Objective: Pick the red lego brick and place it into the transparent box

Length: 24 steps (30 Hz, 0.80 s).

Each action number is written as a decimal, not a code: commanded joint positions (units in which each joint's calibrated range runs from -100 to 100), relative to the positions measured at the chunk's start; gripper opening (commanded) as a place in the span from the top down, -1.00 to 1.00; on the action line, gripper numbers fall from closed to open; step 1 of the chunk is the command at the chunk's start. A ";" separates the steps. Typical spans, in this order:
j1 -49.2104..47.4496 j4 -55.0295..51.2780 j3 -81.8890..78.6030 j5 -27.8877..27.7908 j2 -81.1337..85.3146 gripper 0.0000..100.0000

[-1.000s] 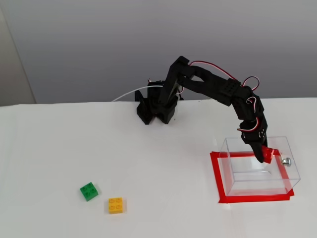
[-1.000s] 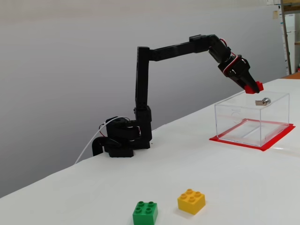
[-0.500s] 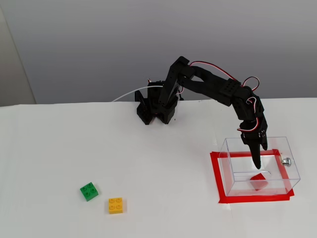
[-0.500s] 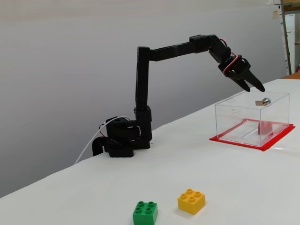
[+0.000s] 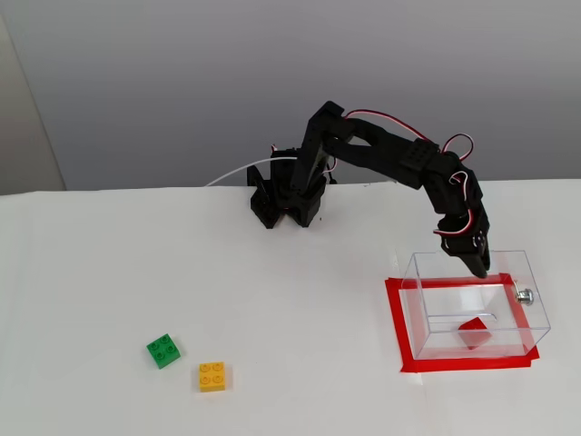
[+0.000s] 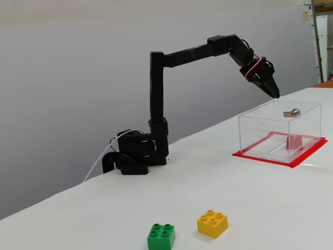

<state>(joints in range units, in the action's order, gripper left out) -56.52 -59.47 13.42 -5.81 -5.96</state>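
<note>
The red lego brick (image 5: 474, 332) lies tilted on the floor of the transparent box (image 5: 416, 304), and it shows through the clear wall as a pale red shape (image 6: 295, 141). The box (image 6: 259, 129) stands on the white table with a small silver knob (image 6: 294, 112) on one side. My gripper (image 5: 481, 266) hangs above the box's back rim, pointing down, clear of the brick. In the side-on fixed view the gripper (image 6: 274, 94) tapers to a single point with its fingers together and nothing between them.
A frame of red tape (image 5: 396, 320) surrounds the box. A green brick (image 5: 163, 351) and a yellow brick (image 5: 211, 376) lie side by side at the front left of the table. The arm's base (image 5: 286, 195) sits at the back centre, with a white cable trailing left.
One second ago the gripper held the red brick over the box. It opened, the brick fell into the box, and the gripper has since risen slightly, drawn back and shut.
</note>
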 commanded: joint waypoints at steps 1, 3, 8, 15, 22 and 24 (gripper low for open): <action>1.18 -2.85 2.23 0.12 5.16 0.96; 2.14 -3.89 1.86 0.12 6.77 0.97; 5.24 -7.28 1.77 0.12 11.94 0.97; 14.11 -10.59 1.68 -0.35 23.82 0.97; 27.42 -13.38 0.15 -0.40 36.38 0.97; 31.49 -13.55 -1.48 -0.40 40.03 0.97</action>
<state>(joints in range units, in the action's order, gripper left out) -30.13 -72.75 12.80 -6.01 28.79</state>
